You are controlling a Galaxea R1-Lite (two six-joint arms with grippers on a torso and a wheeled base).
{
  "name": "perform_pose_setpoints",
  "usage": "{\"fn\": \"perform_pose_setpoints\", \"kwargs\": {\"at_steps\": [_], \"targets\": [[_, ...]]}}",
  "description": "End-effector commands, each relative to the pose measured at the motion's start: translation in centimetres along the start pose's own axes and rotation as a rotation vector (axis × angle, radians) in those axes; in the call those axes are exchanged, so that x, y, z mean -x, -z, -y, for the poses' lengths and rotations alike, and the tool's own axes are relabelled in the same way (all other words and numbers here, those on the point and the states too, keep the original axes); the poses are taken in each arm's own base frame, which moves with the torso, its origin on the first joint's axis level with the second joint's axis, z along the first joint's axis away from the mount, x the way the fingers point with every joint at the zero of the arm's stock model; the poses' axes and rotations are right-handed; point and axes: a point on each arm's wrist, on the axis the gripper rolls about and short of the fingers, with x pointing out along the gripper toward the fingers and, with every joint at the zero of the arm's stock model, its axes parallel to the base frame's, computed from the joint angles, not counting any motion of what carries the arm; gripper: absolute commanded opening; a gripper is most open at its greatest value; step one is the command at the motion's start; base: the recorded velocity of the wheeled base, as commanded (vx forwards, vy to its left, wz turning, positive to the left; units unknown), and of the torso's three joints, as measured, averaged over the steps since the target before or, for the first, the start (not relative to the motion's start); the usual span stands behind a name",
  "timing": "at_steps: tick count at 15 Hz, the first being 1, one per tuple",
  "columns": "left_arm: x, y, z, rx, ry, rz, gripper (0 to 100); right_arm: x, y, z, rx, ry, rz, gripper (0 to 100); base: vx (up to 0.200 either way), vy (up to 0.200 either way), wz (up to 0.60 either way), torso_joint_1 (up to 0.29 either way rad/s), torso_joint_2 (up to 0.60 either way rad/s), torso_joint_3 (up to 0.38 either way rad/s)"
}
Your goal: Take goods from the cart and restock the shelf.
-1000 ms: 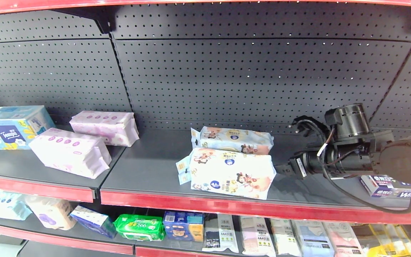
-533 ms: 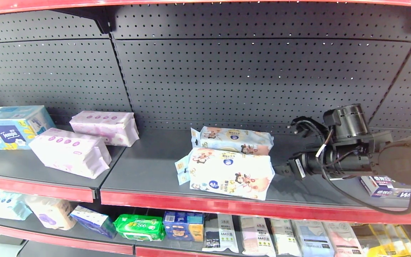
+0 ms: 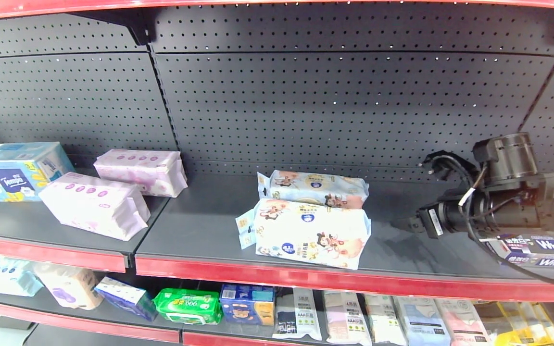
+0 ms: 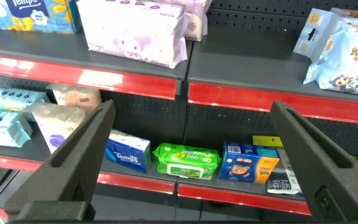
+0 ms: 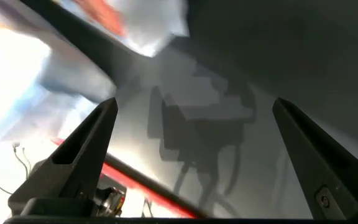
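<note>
The front cartoon-printed pack (image 3: 311, 234) lies flat on the middle shelf (image 3: 200, 226), close to its red front lip. Its long axis runs side to side along that lip, only slightly skewed. Its printed broad face is turned up and toward us, and a small flap sticks out from the end on the robot's left. A second cartoon-printed pack (image 3: 313, 188) lies just behind it, with the same side-to-side axis. The two look to touch, though we cannot tell for sure.

The right arm (image 3: 498, 211) lies roughly level above the right part of the same shelf, over the toothpaste boxes (image 3: 536, 250). It points toward the robot's left, at the end of the front pack. A stretch of bare shelf separates its tip from the pack. In the right wrist view, we see the right gripper (image 5: 194, 102) spread wide with nothing between its fingers, only dark shelf surface beyond them.

The left gripper (image 4: 191, 106) hangs in front of the shelving, lower down, facing the red shelf edge and the lower shelf with its green wipes pack (image 4: 185, 160). Its fingers also stand wide apart and empty.

Farther along the middle shelf to the robot's left, we see two pink packs (image 3: 95, 205) and a blue tissue box (image 3: 19, 170).
</note>
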Motion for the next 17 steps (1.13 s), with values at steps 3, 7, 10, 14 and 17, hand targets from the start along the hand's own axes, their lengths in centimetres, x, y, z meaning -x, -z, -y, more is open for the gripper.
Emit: {"fn": "perform_pose_setpoints", "kwargs": {"at_steps": [3,7,10,14,17], "targets": [[0.0,0.0,0.0,-0.001,-0.001,0.000,100,5.7,0.9,1.2,-0.093,0.091,0.072,100,0.000,0.000,0.00,0.000,0.00,0.000],[0.0,0.0,0.0,0.000,-0.001,0.000,100,9.4,2.8,0.7,-0.101,0.123,0.126,100,0.000,0.000,0.00,0.000,0.00,0.000],[0.0,0.0,0.0,0.000,-0.001,0.000,100,12.0,5.2,0.6,-0.126,0.172,0.159,100,0.000,0.000,0.00,0.000,0.00,0.000],[0.0,0.0,0.0,0.000,-0.001,0.000,100,14.8,10.3,-0.9,-0.150,0.219,0.196,100,0.000,0.000,0.00,0.000,0.00,0.000],[0.0,0.0,0.0,0.000,-0.001,0.000,100,16.3,13.1,-1.7,-0.171,0.275,0.230,100,0.000,0.000,0.00,0.000,0.00,0.000]]}}
